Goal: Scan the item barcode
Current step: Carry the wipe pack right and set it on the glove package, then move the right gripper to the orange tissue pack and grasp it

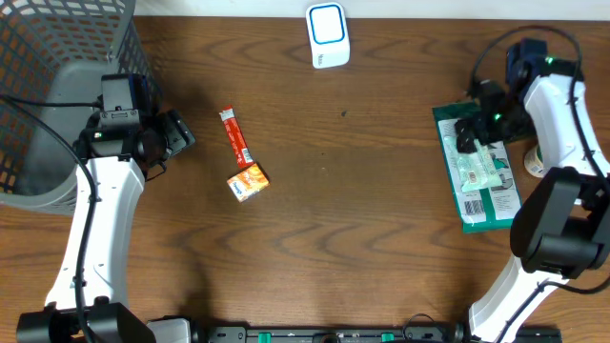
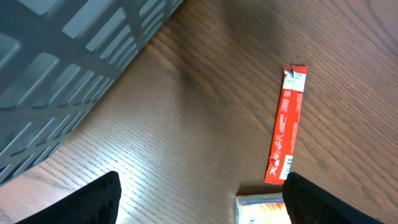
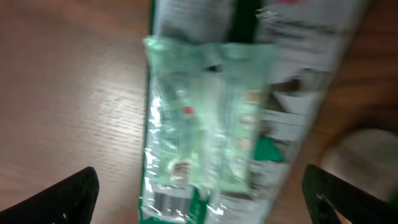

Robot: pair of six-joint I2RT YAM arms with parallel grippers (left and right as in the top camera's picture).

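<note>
Right end effector [image 3: 202, 196] spread wide above clear pouch [image 3: 205, 112] atop green packet [image 1: 486, 205]; left end effector [image 2: 205, 202] spread, empty, well left of it.

Green-white packet [image 1: 486, 205]; red stick [image 1: 235, 138]; orange box [image 1: 248, 182]; grey basket [image 1: 95, 38]; brown woodgrain table [image 1: 362, 191].

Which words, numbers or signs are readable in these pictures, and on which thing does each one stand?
None can be read.
Red stick packet: white print, too small.
Orange box: print, too small.
Green package: print and barcode label, blurred.
</note>
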